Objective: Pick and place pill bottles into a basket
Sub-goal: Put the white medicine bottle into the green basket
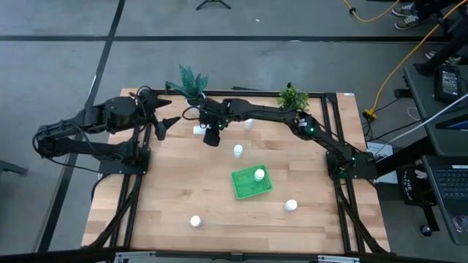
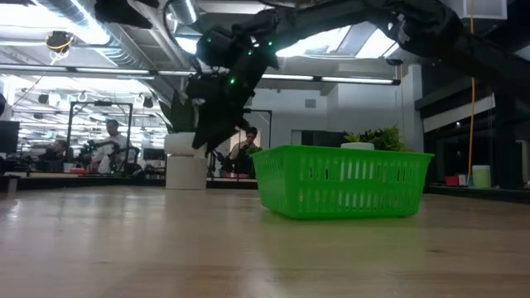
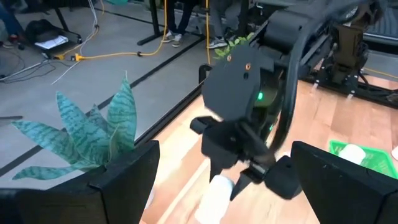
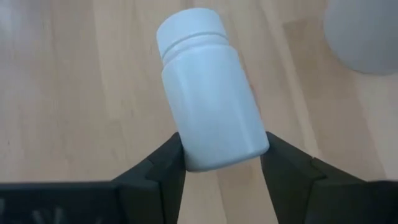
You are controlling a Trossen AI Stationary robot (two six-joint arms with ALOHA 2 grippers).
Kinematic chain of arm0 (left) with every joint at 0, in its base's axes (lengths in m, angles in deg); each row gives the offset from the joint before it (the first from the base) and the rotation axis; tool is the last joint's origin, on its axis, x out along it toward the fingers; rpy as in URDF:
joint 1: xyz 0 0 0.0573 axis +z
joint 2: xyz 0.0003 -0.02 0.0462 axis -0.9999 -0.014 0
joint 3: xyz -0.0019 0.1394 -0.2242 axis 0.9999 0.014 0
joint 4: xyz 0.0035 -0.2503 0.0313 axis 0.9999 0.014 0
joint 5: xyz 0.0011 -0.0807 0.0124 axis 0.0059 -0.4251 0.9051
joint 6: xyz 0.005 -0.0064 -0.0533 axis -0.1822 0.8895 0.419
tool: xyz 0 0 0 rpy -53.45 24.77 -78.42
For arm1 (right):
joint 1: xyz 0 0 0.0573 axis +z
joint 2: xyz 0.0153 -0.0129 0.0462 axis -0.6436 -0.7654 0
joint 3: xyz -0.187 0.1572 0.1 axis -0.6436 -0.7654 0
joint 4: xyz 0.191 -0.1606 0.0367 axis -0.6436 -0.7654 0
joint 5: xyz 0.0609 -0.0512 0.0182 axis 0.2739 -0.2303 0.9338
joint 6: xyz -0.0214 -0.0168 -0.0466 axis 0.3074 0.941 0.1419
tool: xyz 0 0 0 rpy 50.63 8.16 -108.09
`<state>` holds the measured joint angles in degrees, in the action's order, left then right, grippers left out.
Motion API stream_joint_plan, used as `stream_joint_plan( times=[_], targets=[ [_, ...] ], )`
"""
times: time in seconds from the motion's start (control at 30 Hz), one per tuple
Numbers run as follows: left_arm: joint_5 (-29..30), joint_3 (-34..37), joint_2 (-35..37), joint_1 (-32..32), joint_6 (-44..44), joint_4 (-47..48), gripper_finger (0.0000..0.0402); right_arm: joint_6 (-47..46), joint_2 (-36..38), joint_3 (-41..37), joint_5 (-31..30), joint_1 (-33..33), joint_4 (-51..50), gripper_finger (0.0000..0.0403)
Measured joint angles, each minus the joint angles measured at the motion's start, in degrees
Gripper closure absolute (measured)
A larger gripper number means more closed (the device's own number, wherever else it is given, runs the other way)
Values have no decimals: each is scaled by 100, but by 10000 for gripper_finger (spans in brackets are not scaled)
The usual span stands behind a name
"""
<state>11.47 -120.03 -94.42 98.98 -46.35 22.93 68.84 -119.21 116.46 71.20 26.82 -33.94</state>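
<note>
A white pill bottle (image 4: 208,87) is between the fingers of my right gripper (image 4: 224,155), which is shut on it over the far middle of the table (image 1: 212,137). The green basket (image 1: 245,186) stands right of centre on the table with one bottle (image 1: 259,174) inside. Loose bottles stand on the wood at the centre (image 1: 238,150), near right (image 1: 291,205) and near left (image 1: 195,220); another (image 1: 248,123) shows beside my right arm. My left gripper (image 1: 167,117) waits open at the far left, pointing toward the right gripper. My right gripper pinches the bottle's bottom end (image 4: 214,152) between its two fingers (image 4: 165,168), one on each side of the round wall. The fingers slant down from the table's right. The bottle is tilted, its cap end (image 4: 189,28) pointing away from the fingers, and it looks clear of the table.
Two potted plants stand at the far edge: a striped-leaf one (image 1: 191,80) and a bushy one (image 1: 292,96). A white pot (image 2: 186,165) stands behind the gripper in the low view. Dark frame rails (image 1: 131,197) run along both table sides. Bare wood lies near left (image 1: 168,190).
</note>
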Motion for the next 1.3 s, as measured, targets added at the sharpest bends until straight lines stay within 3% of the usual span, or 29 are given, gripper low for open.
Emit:
stream_joint_plan(
  times=[0.2, 0.53, 0.93, 1.17, 1.3],
  targets=[
    [32, 0, 141, 2, 1, -2, 46, 10, 475, 2, -80, -44, -45, 228],
    [142, 0, 195, 2, -164, 53, 46, 209, 1586, 2, -798, 0, -319, 228],
    [144, 0, 165, 2, -146, 31, 46, 246, 3059, 7, -2506, 599, -1330, 229],
    [144, 0, 58, 2, -142, -8, 46, -395, 3691, 4, -3711, 1184, -2514, 229],
    [131, 0, -95, 2, -167, -15, 46, -697, 4041, 4, -4008, 1518, -3053, 229]
  ],
)
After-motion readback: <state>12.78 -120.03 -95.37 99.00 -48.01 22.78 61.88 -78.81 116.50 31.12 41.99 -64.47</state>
